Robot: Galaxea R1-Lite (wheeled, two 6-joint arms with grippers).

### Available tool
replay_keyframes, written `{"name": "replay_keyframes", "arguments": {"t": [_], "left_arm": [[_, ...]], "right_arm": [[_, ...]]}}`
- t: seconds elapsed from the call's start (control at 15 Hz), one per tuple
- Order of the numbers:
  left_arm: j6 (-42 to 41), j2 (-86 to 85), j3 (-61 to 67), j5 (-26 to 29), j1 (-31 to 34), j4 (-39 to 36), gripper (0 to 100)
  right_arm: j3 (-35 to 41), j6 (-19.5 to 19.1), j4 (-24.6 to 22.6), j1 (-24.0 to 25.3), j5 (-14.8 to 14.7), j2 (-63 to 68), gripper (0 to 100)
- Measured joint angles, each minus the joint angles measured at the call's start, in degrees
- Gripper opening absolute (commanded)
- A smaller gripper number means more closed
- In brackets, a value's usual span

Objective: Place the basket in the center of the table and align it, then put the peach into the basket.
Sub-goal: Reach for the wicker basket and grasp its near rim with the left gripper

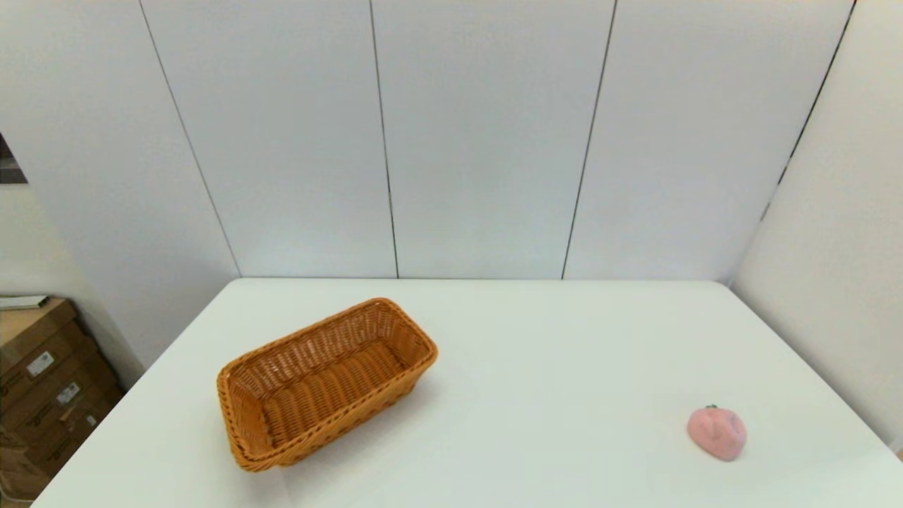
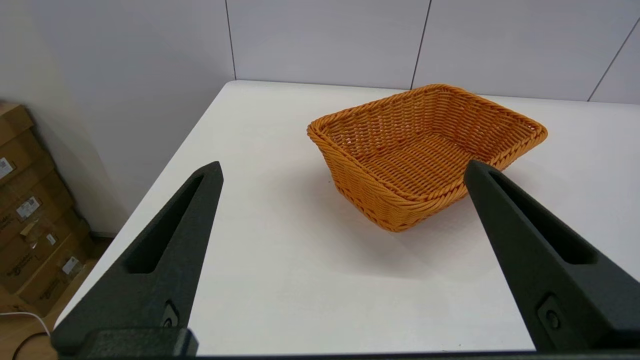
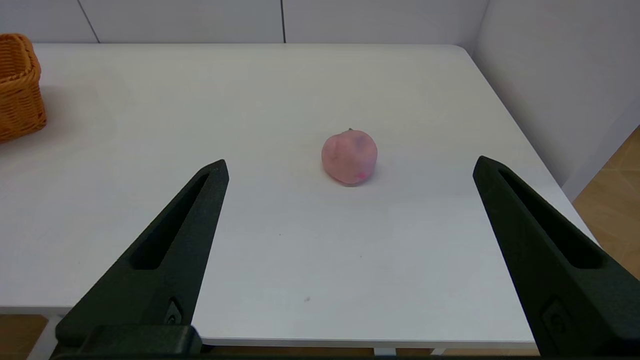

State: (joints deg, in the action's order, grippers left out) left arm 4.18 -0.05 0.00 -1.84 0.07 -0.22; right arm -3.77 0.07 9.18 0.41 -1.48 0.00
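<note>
The basket [image 1: 326, 384] looks light and fairly stiff, its woven sides likely to give only a little under a pinch. The braided rim seems the best place to take hold, with 1 finger inside and 1 outside a wall; the coarse weave should keep it from slipping. The peach [image 1: 717, 432] is probably light too, whether soft or hard I cannot tell, and being round it could roll, so a hold across its middle would suit it.

The basket is orange-brown wicker, rectangular, with flaring sides and rounded corners. It stands empty toward the left edge of the table [image 1: 550, 339], turned at an angle to the edges. The peach is pale pink with a tiny dark stem, and it lies near the right edge, well apart from the basket.

The left gripper [image 2: 342, 170] hangs at the near left of the tabletop, spread wide and empty, facing the basket. The right gripper [image 3: 350, 167] hangs at the near edge, likewise wide and empty, facing the peach.
</note>
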Motion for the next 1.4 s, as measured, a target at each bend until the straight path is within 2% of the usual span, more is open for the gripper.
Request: {"name": "replay_keyframes", "arguments": {"t": [0.67,0.8,1.13,1.4], "left_arm": [[0.4,0.0,-0.3,-0.2,0.0,0.3,100],[1.1,0.4,-4.3,-0.2,0.0,1.7,100],[12.1,15.6,-27.2,0.2,0.1,14.1,100],[25.8,37.4,-36.2,0.4,0.9,28.4,100]], "right_arm": [[0.0,0.0,0.1,0.0,0.0,0.0,100],[0.0,0.0,0.1,0.0,0.0,0.0,100],[0.0,0.0,0.0,0.0,0.0,0.0,100],[0.0,0.0,0.0,0.0,0.0,0.0,100]]}}
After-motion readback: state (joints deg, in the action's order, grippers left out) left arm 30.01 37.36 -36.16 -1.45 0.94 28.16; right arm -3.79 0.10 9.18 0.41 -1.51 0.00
